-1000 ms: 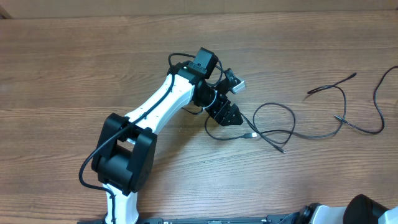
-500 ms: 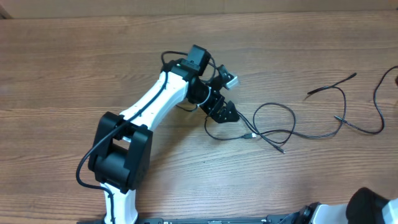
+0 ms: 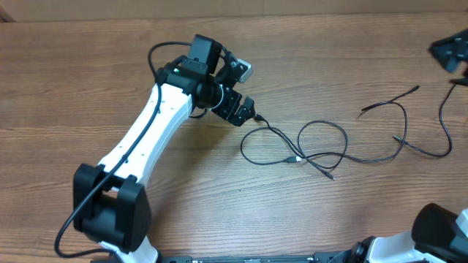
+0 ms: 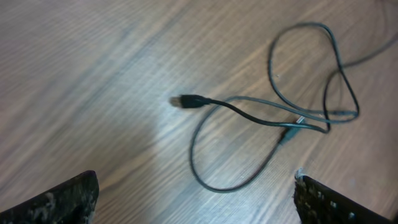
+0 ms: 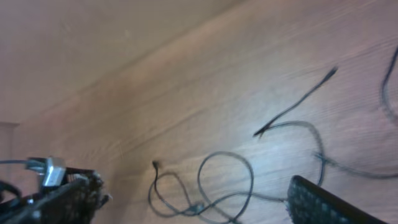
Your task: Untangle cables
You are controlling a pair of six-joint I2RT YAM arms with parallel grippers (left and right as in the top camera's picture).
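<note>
Wood-grain tabletop carries thin black cables, all lying flat, none lifted. Main bunch sits approx centre in overhead view: a couple of loops crossing each other w/ small plug ends sticking out at the bottom. From there strands run off to the right, where more loose lengths curve near the edge. Can't tell how many separate cords there are.

Left hand is raised, just left of the bunch, tips pointing at it. One plug end looks just beside the tips from above, but lies well below them. Left wrist view settles the grip: both fingers are spread wide at the frame's bottom corners w/ nothing between them but bare wood. That plug end lies ahead of them on the tabletop, its cord trailing into the loops.

Right hand is at the far right top of the overhead view, well apart from the bunch. Right wrist view shows its fingers also spread wide, gripping nothing. Cables are seen beyond them, blurred.
</note>
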